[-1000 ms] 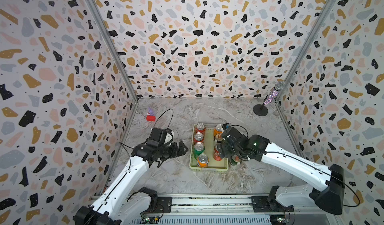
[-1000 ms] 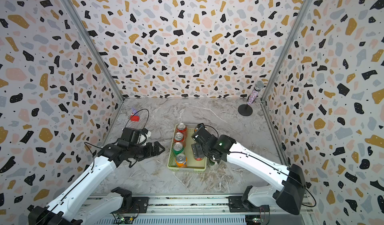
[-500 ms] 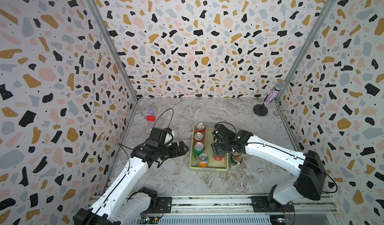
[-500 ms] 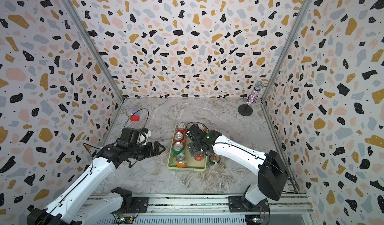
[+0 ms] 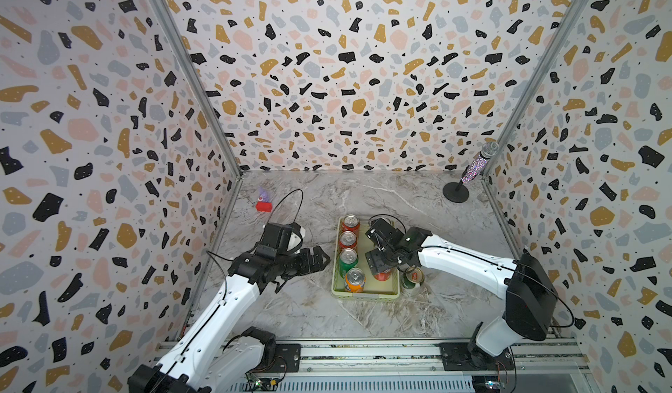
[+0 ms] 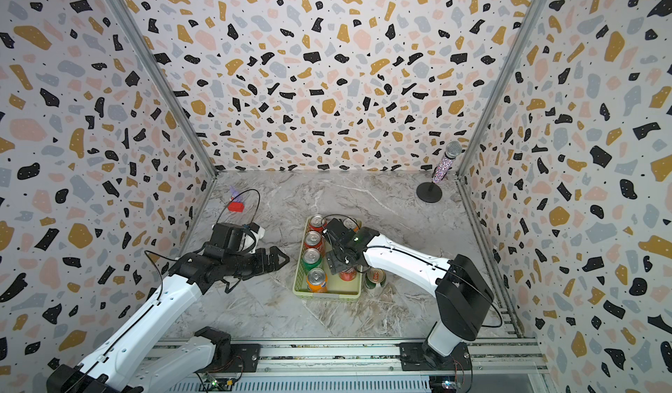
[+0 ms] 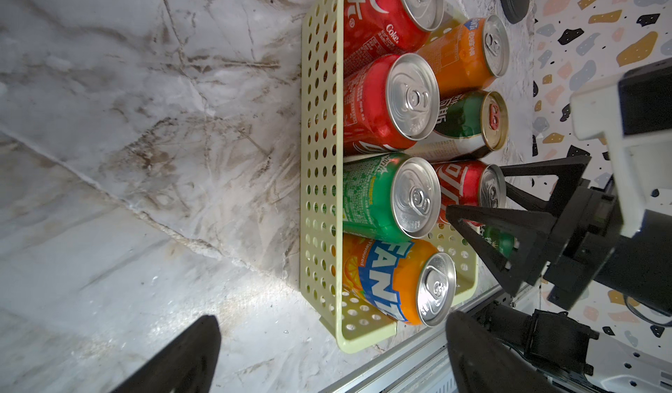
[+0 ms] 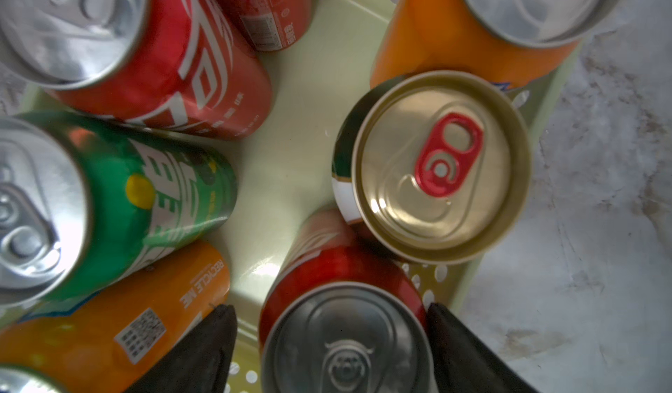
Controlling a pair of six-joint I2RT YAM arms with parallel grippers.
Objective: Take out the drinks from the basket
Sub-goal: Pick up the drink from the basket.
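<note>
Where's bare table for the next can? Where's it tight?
Free: the marble between the basket and the front rail; also the far strip between basket, red toy and microphone stand. Crowded: the basket's right side, with the dark green can and the right arm; left gripper hangs by its left side.

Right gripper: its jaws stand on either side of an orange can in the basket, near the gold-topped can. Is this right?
Not quite. The can between the jaws of the right gripper is a red can with a silver top, not an orange one. The right wrist view shows it, in the basket, near the gold-topped can.
</note>
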